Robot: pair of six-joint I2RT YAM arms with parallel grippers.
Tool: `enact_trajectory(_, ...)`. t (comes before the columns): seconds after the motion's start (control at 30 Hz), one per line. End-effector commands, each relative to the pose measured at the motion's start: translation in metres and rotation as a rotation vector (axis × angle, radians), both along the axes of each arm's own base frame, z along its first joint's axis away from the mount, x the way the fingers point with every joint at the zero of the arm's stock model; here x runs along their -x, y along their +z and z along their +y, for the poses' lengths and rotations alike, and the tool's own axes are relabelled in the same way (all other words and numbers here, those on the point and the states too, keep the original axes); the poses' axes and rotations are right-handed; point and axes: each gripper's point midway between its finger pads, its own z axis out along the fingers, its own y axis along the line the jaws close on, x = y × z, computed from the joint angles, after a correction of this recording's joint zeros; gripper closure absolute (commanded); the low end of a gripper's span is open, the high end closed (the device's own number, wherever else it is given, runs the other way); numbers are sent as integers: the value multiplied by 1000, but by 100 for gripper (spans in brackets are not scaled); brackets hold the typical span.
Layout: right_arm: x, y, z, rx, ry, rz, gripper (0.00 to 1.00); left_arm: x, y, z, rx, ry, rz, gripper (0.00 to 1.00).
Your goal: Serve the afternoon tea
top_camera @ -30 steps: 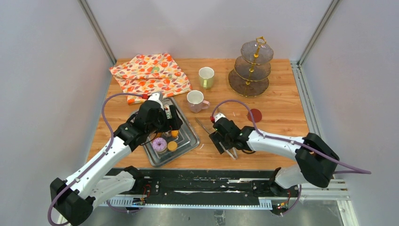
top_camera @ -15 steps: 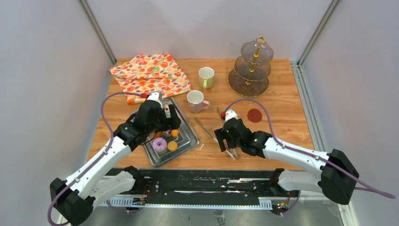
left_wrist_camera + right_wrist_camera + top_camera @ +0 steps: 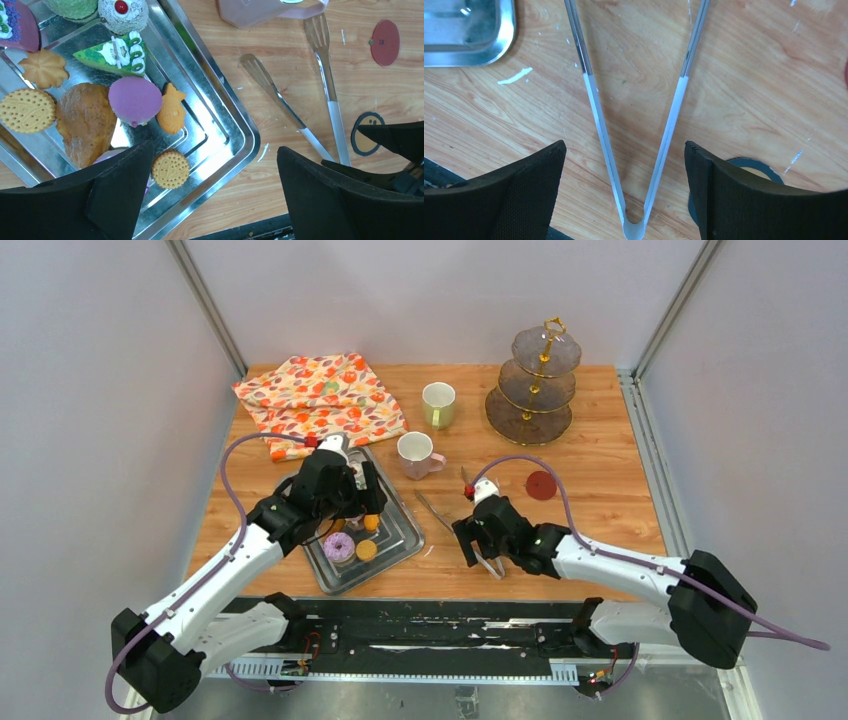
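A metal tray (image 3: 417,535) holds the pastries: a pink-iced donut (image 3: 338,546), orange cookies (image 3: 366,550), a purple cake (image 3: 135,100) and a green slice (image 3: 117,52). My left gripper (image 3: 372,502) hangs open above the tray's right edge, its jaws (image 3: 215,150) straddling the rim with nothing between them. A pink mug (image 3: 415,454) and a pale-green mug (image 3: 438,404) stand beyond the tray. My right gripper (image 3: 480,552) is open over the hinge end of the metal tongs (image 3: 596,115), a finger on each side (image 3: 625,146), apart from the arms.
An orange floral cloth (image 3: 320,400) lies at the back left. A three-tier stand (image 3: 540,380) is at the back right. A red disc (image 3: 541,485) and a round sticker (image 3: 749,167) lie on the wood near the right gripper.
My right gripper has stayed over the tongs near their hinge end, and its arm swung right. The left gripper has barely moved.
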Motion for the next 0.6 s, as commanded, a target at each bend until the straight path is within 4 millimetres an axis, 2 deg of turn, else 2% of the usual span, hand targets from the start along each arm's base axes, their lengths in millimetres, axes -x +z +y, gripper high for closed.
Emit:
enact_trajectory(0.0, -4, -12, 6, -53, 1, -15, 13, -5, 17, -3, 28, -8, -44, 2)
enact_trajectory(0.23, -13, -30, 4, -3, -1, -46, 13, -6, 15, -1, 12, 3, -39, 2)
enact_trajectory(0.57, -26, -51, 18, -33, -37, -45, 12, -8, 22, 6, -24, 20, -43, 2)
